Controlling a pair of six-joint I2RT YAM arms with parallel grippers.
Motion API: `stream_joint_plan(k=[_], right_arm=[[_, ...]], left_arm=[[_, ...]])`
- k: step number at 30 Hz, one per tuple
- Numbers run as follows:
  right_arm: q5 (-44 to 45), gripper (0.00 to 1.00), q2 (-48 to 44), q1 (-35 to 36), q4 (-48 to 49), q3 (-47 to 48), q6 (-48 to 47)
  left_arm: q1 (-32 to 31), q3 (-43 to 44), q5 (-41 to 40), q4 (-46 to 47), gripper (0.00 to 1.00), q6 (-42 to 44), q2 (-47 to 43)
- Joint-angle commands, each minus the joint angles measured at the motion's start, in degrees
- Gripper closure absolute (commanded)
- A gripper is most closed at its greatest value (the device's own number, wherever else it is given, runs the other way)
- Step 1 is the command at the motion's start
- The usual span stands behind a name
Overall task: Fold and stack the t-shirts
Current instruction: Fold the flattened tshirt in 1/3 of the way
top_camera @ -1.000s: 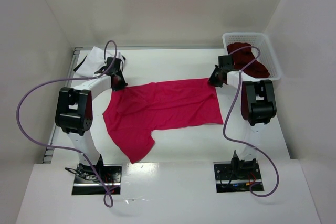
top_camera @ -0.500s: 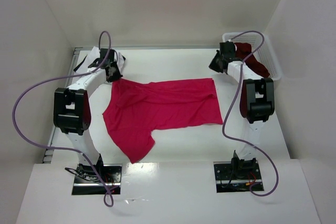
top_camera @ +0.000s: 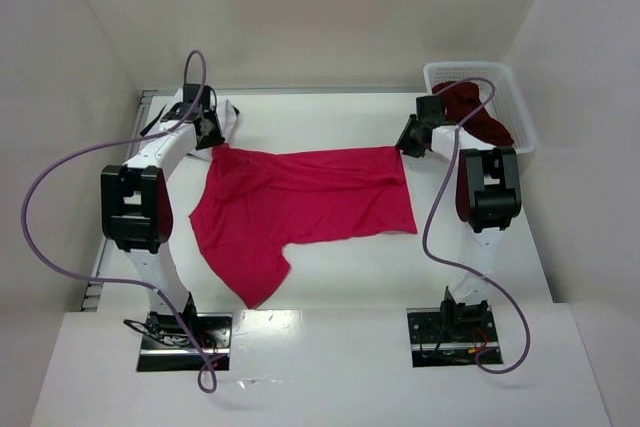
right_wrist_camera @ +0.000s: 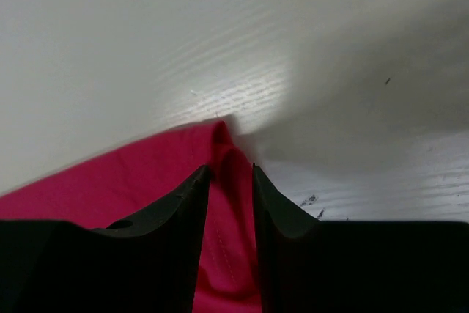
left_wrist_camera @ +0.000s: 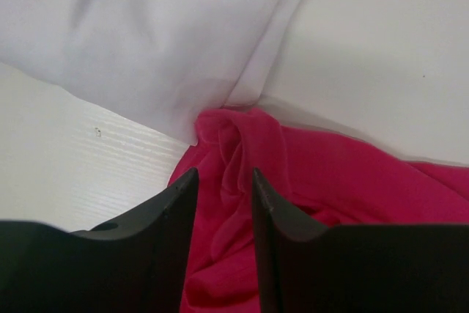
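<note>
The crimson-red t-shirt [top_camera: 310,202] lies spread across the middle of the table, with one sleeve pointing to the near left. My left gripper [top_camera: 207,137] is partly open at its far left corner, and red cloth [left_wrist_camera: 330,174] is bunched between the jaws [left_wrist_camera: 224,174]. My right gripper [top_camera: 408,142] is partly open at its far right corner, with the hem [right_wrist_camera: 110,188] loose between the jaws [right_wrist_camera: 231,168]. The white t-shirt with dark trim [top_camera: 180,107] lies at the back left, just behind my left gripper, and fills the top of the left wrist view [left_wrist_camera: 146,34]. The dark maroon t-shirt [top_camera: 478,115] lies in the basket.
The white lattice basket [top_camera: 522,112] stands at the back right, close behind my right arm. White walls close in the table at the back and on both sides. Purple cables loop from both arms.
Both grippers have moved toward the back of the table with the red shirt's far corners, then come back down. The shirt's far edge now lies straighter and further back, nearer the white shirt.
</note>
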Motion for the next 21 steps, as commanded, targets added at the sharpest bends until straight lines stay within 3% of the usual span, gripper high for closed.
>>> stream_joint_plan(k=[1, 5, 21], right_arm=[[-1.7, 0.64, -2.7, -0.5, 1.4, -1.7, -0.9], [-2.3, 0.61, -2.7, 0.0, 2.0, -3.2, -1.5], [-1.1, 0.51, -6.5, 0.7, 0.7, -2.1, -1.0]], left_arm=[[0.2, 0.8, 0.1, 0.4, 0.56, 1.4, 0.7], [0.2, -2.2, 1.5, 1.0, 0.52, 0.7, 0.1], [0.2, -7.8, 5.9, 3.3, 0.52, -2.1, -0.4]])
